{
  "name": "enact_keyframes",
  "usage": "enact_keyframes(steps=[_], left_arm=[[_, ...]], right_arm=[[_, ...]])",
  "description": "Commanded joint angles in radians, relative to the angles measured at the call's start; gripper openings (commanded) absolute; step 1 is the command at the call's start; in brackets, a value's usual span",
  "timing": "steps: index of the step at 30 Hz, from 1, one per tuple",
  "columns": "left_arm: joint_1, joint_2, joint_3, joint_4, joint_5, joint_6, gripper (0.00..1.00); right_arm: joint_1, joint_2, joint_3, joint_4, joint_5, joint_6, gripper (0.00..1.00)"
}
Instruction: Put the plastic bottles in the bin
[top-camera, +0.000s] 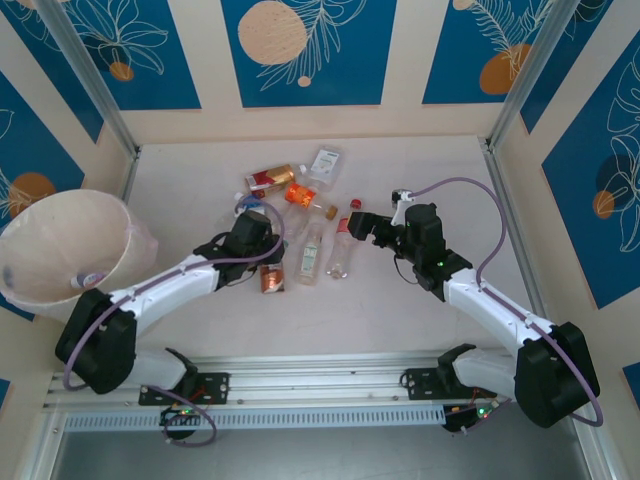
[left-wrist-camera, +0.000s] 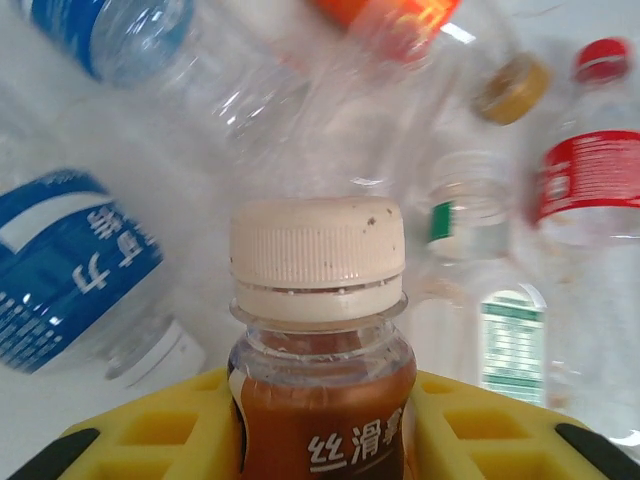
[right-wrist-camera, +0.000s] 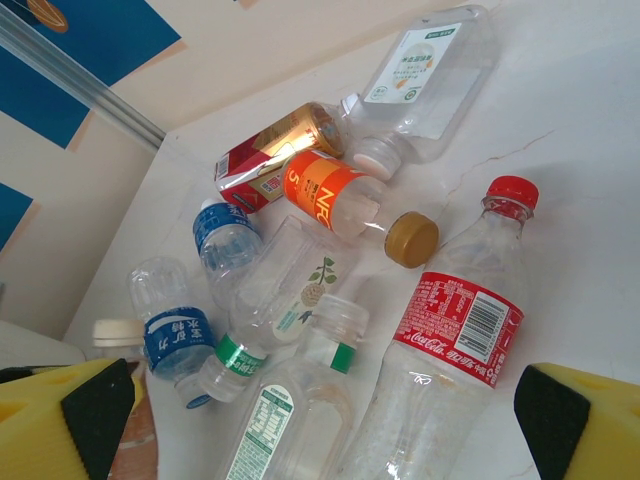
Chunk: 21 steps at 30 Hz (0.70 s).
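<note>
Several plastic bottles lie in a loose heap mid-table. My left gripper (left-wrist-camera: 320, 445) is shut on a brown-labelled bottle (left-wrist-camera: 320, 400) with a cream cap, its yellow fingers (left-wrist-camera: 175, 430) pressed against both sides. That bottle (top-camera: 271, 280) lies at the heap's near left. My right gripper (right-wrist-camera: 325, 430) hangs open above a red-labelled cola bottle (right-wrist-camera: 450, 350) and a clear green-labelled bottle (right-wrist-camera: 285, 425), with nothing between its fingers. The bin (top-camera: 30, 235), a pale cream bucket, stands at the left edge of the table beside my left arm.
Further back lie an orange-labelled bottle (right-wrist-camera: 325, 190), a red and gold one (right-wrist-camera: 265, 160), a white-labelled one (right-wrist-camera: 425, 70) and two blue-labelled ones (right-wrist-camera: 175, 340). One bottle (top-camera: 88, 280) lies inside the bin. Walls close off the table's back and sides.
</note>
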Motion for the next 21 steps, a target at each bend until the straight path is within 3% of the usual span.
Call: enact_keyframes(steps=[1, 10, 18, 21], left_arm=[[-0.008, -0.086, -0.008, 0.067, 0.066, 0.076, 0.00], [-0.006, -0.278, 0.043, 0.077, 0.015, 0.230, 0.00], [0.004, -0.276, 0.221, 0.041, -0.114, 0.367, 0.00], [0.025, -0.255, 0.347, -0.051, -0.099, 0.398, 0.00]], right_arm=[[-0.005, -0.028, -0.009, 0.015, 0.003, -0.011, 1.00], [-0.005, -0.055, -0.031, 0.059, -0.004, -0.011, 1.00], [0.007, -0.062, -0.011, 0.128, -0.138, -0.053, 1.00], [0.018, -0.069, -0.016, 0.151, -0.137, -0.067, 1.00]])
